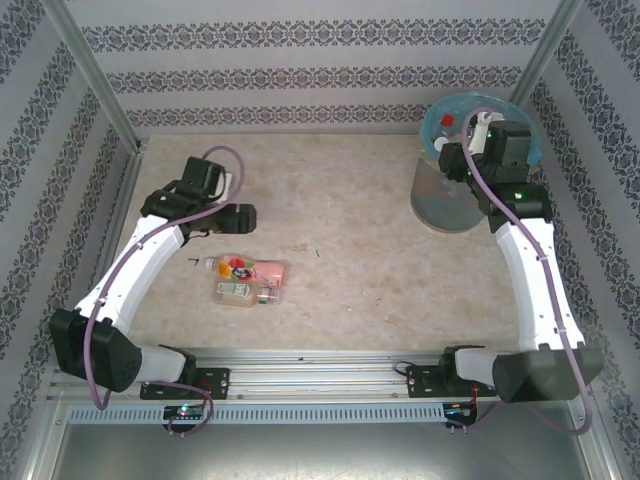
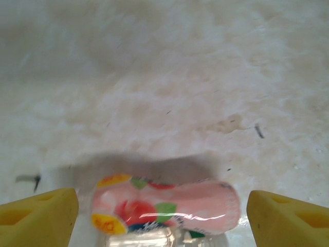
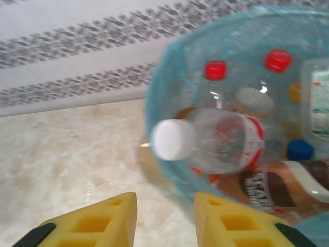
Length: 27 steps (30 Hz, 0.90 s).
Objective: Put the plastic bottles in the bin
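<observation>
1. Top external view: two plastic bottles [image 1: 250, 270] lie side by side on the table [image 1: 350, 180], left of centre. The bin [image 1: 440, 205] stands at the far right.
2. Left wrist view: my left gripper [image 2: 163, 206] stands wide open. Its fingers [image 2: 46, 216] hang well above the pink-labelled bottle [image 2: 205, 203] without touching it.
3. Right wrist view: my right gripper [image 3: 165, 206] hangs at the bin's rim, jaws narrowly parted and empty.
4. A white-capped bottle [image 3: 221, 141] lies across other bottles inside the bin.
</observation>
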### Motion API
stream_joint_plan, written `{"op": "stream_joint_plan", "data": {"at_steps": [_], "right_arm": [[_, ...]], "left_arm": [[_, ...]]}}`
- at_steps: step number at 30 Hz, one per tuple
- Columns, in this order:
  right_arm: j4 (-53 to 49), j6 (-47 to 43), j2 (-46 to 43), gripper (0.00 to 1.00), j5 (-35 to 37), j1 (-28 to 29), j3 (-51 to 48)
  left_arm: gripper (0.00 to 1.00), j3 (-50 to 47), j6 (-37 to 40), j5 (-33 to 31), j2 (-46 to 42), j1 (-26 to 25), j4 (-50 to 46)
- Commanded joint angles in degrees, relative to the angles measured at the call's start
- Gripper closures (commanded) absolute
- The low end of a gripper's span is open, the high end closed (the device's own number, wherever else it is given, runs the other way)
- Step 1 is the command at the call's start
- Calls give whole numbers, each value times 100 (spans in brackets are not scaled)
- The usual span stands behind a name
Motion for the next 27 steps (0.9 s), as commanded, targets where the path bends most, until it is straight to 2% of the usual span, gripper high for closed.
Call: {"op": "stream_joint_plan", "data": {"at_steps": [1, 4, 7, 8, 9, 11, 13, 16, 18, 20, 22, 25, 27], "right_arm": [[262, -248, -336, 61, 299, 426, -102], [132, -506, -520, 60, 870, 1030, -222], [421, -560, -942, 60, 1082, 1536, -848], [669, -505, -1117, 60, 1097, 1686, -1164], [894, -397, -1293, 60, 1171, 1830, -1464], [1278, -197, -1519, 60, 1225, 2105, -1982], [1548, -97, -1634, 60, 1400, 2448, -2335], [1634, -16, -1606, 60, 1509, 2836, -2533], [1630, 64, -1598, 59, 1552, 3021, -2601], [1811, 223, -1627, 57, 1501, 3136, -2807], [2047, 343, -1640, 56, 1500, 3251, -3071], [2230, 514, -1616, 55, 1515, 3325, -3310], [2262, 541, -1622, 54, 1540, 3335, -3380]], "left_arm": [[13, -650, -902, 608, -431, 311, -37], [14, -1139, -1066, 645, -800, 325, 31], [18, -1525, -478, 1032, -1113, 273, -157], [22, -1565, -249, 968, -1191, 213, -258], [23, -1540, -269, 561, -1243, 92, -334], [23, -1567, 104, 560, -1325, -236, -133], [19, -1622, 257, 345, -1299, -638, 78], [18, -1525, -1035, -266, -907, -604, -101], [18, -1560, -1956, -92, -755, -601, -68], [18, -2043, -2851, 89, -981, -659, 620], [17, -2559, -3549, -105, -1233, -668, 1304], [16, -2533, -3497, -594, -1011, -656, 1295], [15, -2449, -3442, -630, -806, -658, 1350]]}}
